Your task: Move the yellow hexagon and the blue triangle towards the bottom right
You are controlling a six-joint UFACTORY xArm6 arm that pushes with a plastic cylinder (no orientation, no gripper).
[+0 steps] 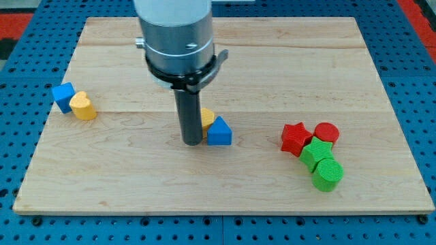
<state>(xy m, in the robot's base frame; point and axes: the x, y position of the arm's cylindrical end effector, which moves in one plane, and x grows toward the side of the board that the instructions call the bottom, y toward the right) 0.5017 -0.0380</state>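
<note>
1. Rod planted near board centre, my tip (192, 141) down on the wood.
2. Tip hard against the left side of the blue triangle (219, 132), touching or as good as.
3. Yellow hexagon (206, 118) tucked just behind the triangle, toward the view's top, partly hidden by the rod; shape hard to confirm from the sliver showing.
4. Both task blocks sitting close together, a little below board centre, well short of the bottom right corner.
5. No jaws here: just a plain rod under a big grey cylinder (174, 30) and a dark clamp (185, 70).
6. Far left: blue block (63, 96) pressed up against a second yellow block (83, 105), well apart from the tip.
7. Right side: red star (296, 137) touching a red cylinder (326, 132).
8. Just below those, a green block (315, 152), then a green cylinder (328, 174), all four bunched in one cluster.
9. Cluster well apart from the triangle, open wood between.
10. Wooden board (136, 184) resting on a blue perforated table (13, 27).
</note>
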